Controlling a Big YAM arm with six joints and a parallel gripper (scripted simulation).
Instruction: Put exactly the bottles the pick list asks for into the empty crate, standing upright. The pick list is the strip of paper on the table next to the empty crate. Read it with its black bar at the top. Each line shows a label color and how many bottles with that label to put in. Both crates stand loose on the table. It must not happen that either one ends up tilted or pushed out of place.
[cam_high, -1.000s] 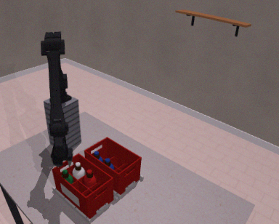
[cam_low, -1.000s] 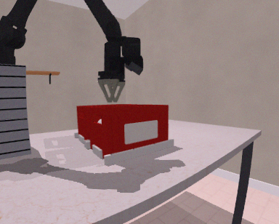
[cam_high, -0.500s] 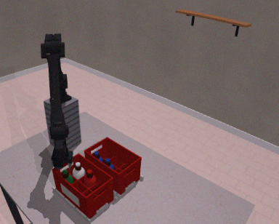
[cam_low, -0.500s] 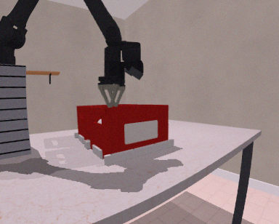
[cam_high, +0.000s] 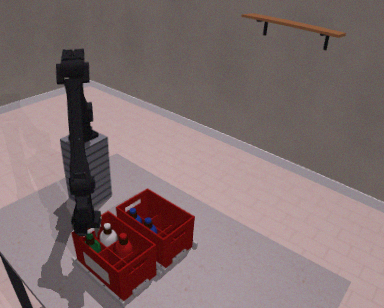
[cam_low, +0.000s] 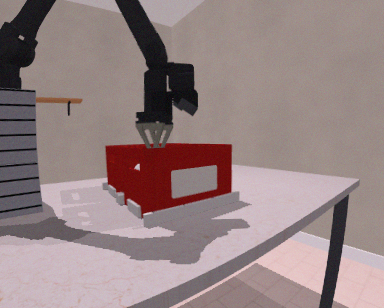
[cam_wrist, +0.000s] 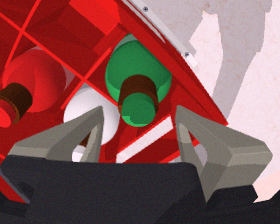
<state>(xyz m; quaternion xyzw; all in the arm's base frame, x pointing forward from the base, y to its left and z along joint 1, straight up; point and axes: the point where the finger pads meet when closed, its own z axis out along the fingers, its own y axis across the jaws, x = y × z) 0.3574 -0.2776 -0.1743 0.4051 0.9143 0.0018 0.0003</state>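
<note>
The end effector (cam_wrist: 139, 131), parted and grasping nothing, is hovering directly above the green-labelled bottle (cam_wrist: 138, 75) in the crate's (cam_wrist: 56, 10) corner cell; lowering and clenching seems next.

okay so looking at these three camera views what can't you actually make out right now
- Pick list: not legible or findable in any view; too small in the top view, and the near crate blocks the exterior view.
- Blue bottles in the far crate: count unclear, dividers hide them.
- White bottle: partly behind the gripper in the wrist view.
</note>
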